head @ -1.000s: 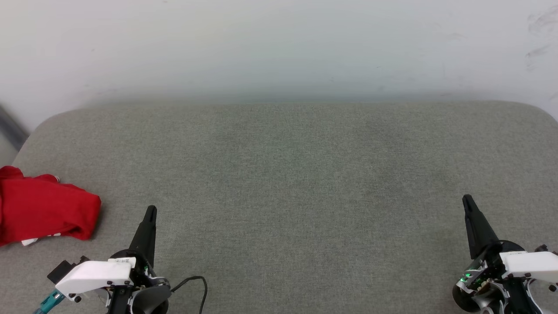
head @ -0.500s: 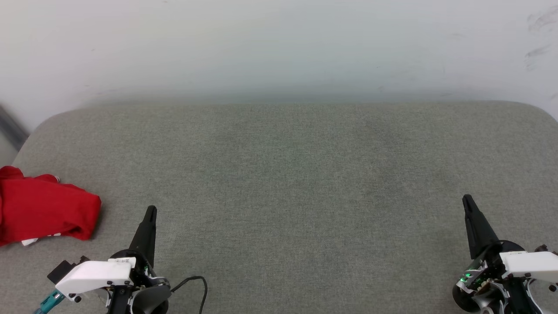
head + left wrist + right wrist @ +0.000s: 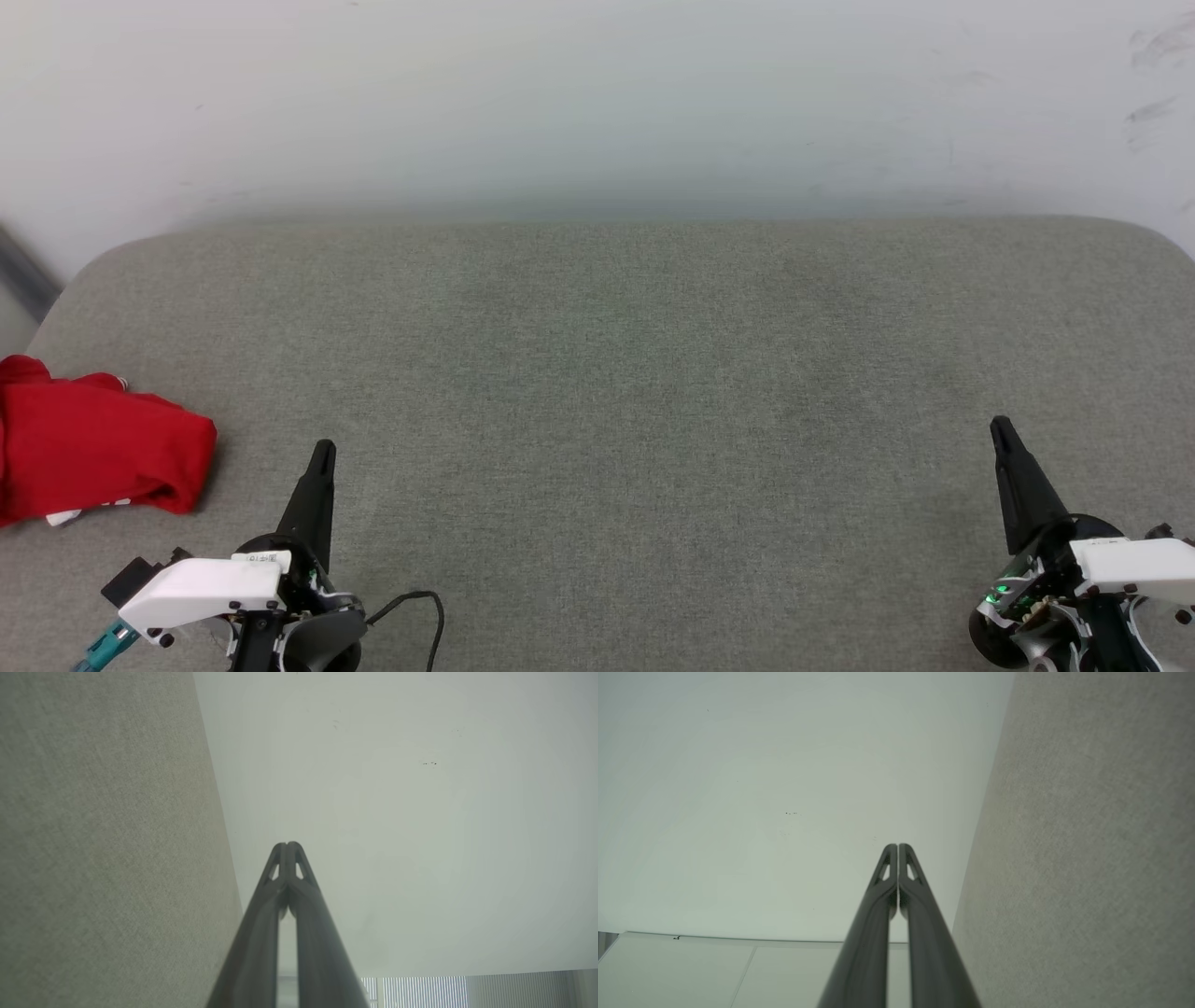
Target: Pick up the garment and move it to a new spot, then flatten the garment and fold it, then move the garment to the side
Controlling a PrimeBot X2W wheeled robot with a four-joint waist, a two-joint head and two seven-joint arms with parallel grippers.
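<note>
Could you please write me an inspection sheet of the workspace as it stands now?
Surface: grey fabric pad, flat.
Job's things: garment, red, bunched at the pad's left edge, partly out of frame, apart from both grippers.
Clutter: nothing seen.
Grippers: left gripper and right gripper shut, holding nothing, low at the near edge.
Cables: black cable looping by the left wrist.
Surroundings: pale wall behind, scuffed at upper right.

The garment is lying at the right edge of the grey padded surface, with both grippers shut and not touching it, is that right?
Not quite. The garment lies at the left edge of the grey padded surface, not the right; the head view shows it. The rest holds: the left gripper and the right gripper are shut and apart from it.
</note>
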